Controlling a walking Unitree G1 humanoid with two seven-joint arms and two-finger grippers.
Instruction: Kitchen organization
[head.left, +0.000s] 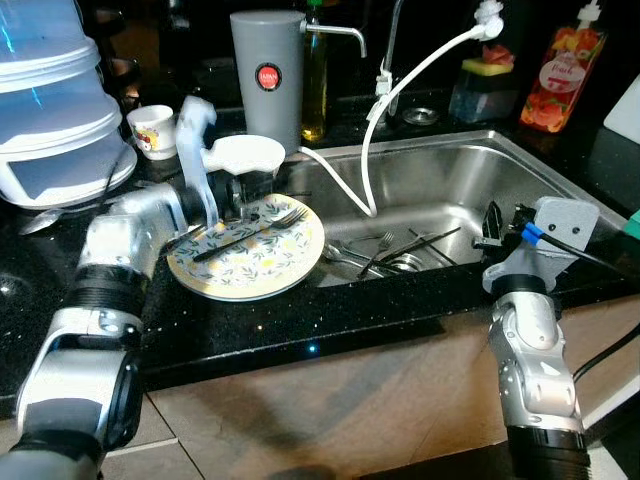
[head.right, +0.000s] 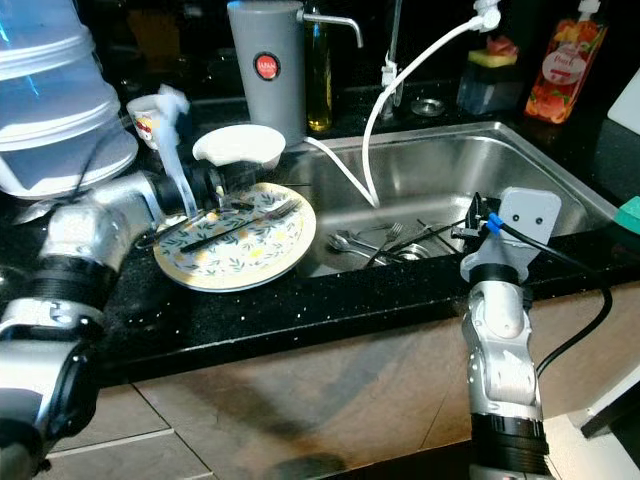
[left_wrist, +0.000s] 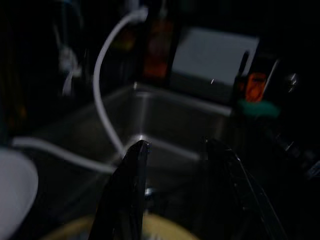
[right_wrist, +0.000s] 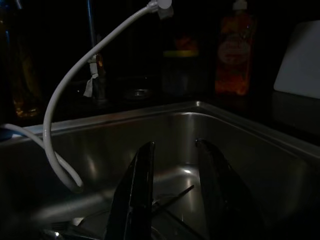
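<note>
The left gripper (head.left: 262, 190) hovers, fingers parted and grasping nothing, over the back edge of the flowered plate (head.left: 247, 262), which sits on the black counter (head.left: 300, 320) by the sink's (head.left: 560, 185) left rim with a fork (head.left: 285, 218) and what looks like chopsticks on it. The right gripper (right_wrist: 175, 195), fingers also apart and empty, hangs over the sink's front edge above loose cutlery (head.left: 375, 255) in the basin.

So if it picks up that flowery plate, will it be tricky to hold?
Probably. The plate looks glazed, so likely slick between the left gripper's fingers, and breakable if dropped. The fork and chopstick lying loose on it would likely slide off if it tilts.
</note>
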